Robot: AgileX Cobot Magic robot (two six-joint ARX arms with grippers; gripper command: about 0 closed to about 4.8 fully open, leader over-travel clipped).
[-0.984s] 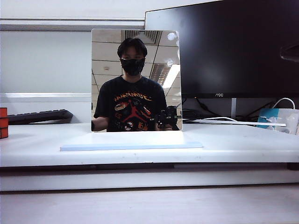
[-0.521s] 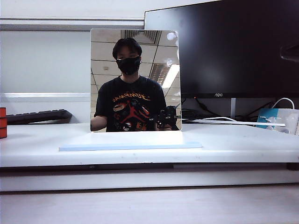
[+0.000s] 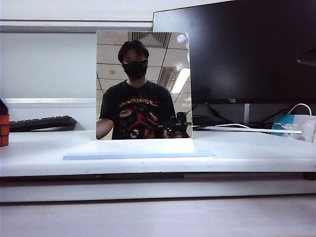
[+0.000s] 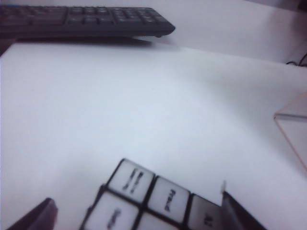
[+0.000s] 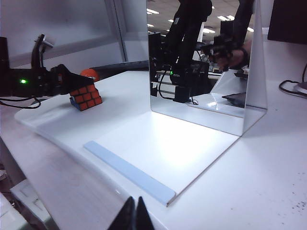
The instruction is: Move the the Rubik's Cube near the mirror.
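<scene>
White desk (image 3: pixel 256 153), black monitor (image 3: pixel 247 49) at far right, keyboard (image 3: pixel 42 122) at far left. Mirror (image 3: pixel 143 84) stands upright mid-desk on its pale base (image 3: pixel 138 149).

Exterior view: cube (image 3: pixel 4 130) only a sliver at the left edge, orange-red face showing, well apart from mirror. A dark tip just above it; neither gripper readable there.

Right wrist view fills that in: left gripper (image 5: pixel 64 82) comes in from the left at the cube (image 5: pixel 85 97), which sits on the desk's left part, clear of the base (image 5: pixel 158 143) and mirror (image 5: pixel 201 62). Right gripper (image 5: pixel 135 213) is on the near side, fingertips touching, clenched on nothing.

Left wrist view: cube (image 4: pixel 153 199) white face up, lying between the left gripper's (image 4: pixel 139 215) fingers (image 4: pixel 36 218), one each side. Jaws spread wide, released; can't tell if either pad touches the cube. Keyboard (image 4: pixel 81 19) beyond, mirror's corner (image 4: pixel 295 122) off to the right.
</scene>
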